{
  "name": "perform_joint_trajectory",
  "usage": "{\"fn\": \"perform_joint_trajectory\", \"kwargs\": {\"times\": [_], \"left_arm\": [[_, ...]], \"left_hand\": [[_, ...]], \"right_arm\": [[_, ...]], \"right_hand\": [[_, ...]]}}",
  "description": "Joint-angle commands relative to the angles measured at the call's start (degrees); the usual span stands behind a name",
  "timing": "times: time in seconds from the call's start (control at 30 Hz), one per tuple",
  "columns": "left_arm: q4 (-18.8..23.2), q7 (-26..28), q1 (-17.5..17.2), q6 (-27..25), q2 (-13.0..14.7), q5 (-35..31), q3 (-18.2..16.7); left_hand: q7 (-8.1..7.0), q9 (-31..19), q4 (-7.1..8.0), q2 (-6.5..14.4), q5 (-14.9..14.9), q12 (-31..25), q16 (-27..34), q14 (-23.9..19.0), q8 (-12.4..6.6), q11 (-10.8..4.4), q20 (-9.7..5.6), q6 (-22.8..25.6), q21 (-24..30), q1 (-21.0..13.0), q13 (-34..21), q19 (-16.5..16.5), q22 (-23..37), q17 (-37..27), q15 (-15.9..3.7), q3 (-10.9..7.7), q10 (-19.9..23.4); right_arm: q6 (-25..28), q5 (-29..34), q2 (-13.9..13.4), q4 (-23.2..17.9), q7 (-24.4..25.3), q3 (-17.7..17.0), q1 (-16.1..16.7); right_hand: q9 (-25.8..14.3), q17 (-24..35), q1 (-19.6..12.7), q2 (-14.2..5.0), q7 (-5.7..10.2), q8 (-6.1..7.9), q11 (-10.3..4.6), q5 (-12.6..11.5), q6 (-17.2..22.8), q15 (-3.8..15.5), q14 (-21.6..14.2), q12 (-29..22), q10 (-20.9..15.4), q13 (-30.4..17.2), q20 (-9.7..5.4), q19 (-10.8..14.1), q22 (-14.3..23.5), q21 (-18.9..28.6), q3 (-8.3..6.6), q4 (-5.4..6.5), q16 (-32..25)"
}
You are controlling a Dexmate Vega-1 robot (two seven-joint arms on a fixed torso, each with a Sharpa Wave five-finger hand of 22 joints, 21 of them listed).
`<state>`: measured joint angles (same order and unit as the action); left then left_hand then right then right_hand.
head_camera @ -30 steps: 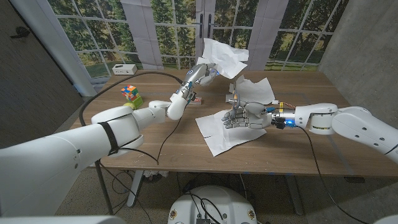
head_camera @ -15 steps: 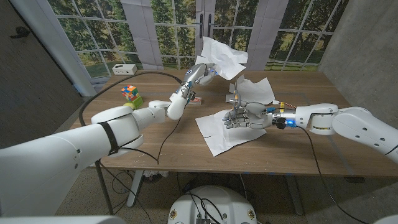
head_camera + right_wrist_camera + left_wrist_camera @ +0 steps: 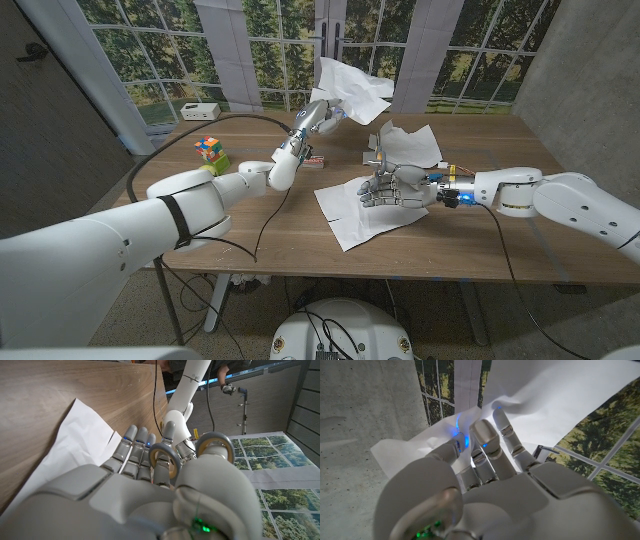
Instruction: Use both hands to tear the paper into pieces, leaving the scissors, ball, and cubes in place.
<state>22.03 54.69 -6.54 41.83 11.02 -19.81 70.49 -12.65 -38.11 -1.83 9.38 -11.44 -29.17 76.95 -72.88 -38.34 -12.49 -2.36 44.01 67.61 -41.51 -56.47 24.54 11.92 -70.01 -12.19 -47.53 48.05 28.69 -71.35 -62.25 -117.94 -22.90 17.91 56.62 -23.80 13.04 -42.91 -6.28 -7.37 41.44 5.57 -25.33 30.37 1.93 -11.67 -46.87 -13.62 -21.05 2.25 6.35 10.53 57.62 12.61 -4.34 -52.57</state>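
My left hand (image 3: 318, 117) is raised above the table's far side and pinches a torn, crumpled piece of white paper (image 3: 352, 86). In the left wrist view the fingers (image 3: 490, 442) close on that piece of paper (image 3: 560, 395). My right hand (image 3: 395, 188) rests on the larger sheet (image 3: 348, 212) lying on the table, fingers spread over it, holding the scissors by their ring handles. The right wrist view shows that hand (image 3: 145, 495) over the sheet (image 3: 75, 445), with the grey ring handles of the scissors (image 3: 216, 446) around its thumb and a finger. Another white piece (image 3: 410, 143) lies behind the right hand.
A colourful cube (image 3: 209, 150) stands at the table's left, and a small object (image 3: 315, 158) lies under my left wrist. A white box (image 3: 200, 109) sits at the far left corner. A person's hand (image 3: 227, 387) shows in the background of the right wrist view.
My left hand has moved the torn piece slightly towards the left. The right hand stays on the sheet.
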Motion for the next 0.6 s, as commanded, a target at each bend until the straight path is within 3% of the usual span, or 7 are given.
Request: {"fn": "perform_joint_trajectory", "kwargs": {"times": [0.03, 0.6], "left_arm": [[-0.06, -0.27, 0.1, -0.12, -0.05, 0.46, 0.26], [0.12, 1.18, 0.05, 0.71, 0.0, -0.5, 0.66]], "left_hand": [[-0.05, -0.01, -0.47, 0.46, -0.08, -0.09, 0.29, -0.61, -0.14, 0.04, -8.19, 0.7, 0.2, -0.01, 0.03, -0.21, -0.02, -0.05, 0.1, -0.15, 0.56], [-0.05, 0.32, -0.58, 0.47, -0.1, -0.18, 0.02, -0.41, -0.07, 0.04, -8.14, 0.61, 0.21, 0.26, 0.06, -0.22, -0.09, 0.09, 0.09, -0.31, 0.75]], "right_arm": [[0.72, 1.32, -0.09, -0.29, 0.3, 0.82, -1.1], [1.13, 1.19, -0.46, -0.73, 0.17, 0.85, -1.37]], "right_hand": [[-0.02, 0.05, -0.22, -0.2, -2.07, -0.27, 0.42, 0.1, -1.46, 0.22, -0.21, -0.25, -0.72, -0.1, 0.3, 0.27, 0.1, -0.01, 0.03, -0.45, -0.12], [-0.11, -0.03, -0.19, -0.12, -2.17, -0.52, 0.49, 0.2, -1.61, 0.2, -0.14, -0.28, -0.68, 0.05, 0.32, 0.32, 0.11, -0.13, 0.02, -0.49, -0.03]]}}
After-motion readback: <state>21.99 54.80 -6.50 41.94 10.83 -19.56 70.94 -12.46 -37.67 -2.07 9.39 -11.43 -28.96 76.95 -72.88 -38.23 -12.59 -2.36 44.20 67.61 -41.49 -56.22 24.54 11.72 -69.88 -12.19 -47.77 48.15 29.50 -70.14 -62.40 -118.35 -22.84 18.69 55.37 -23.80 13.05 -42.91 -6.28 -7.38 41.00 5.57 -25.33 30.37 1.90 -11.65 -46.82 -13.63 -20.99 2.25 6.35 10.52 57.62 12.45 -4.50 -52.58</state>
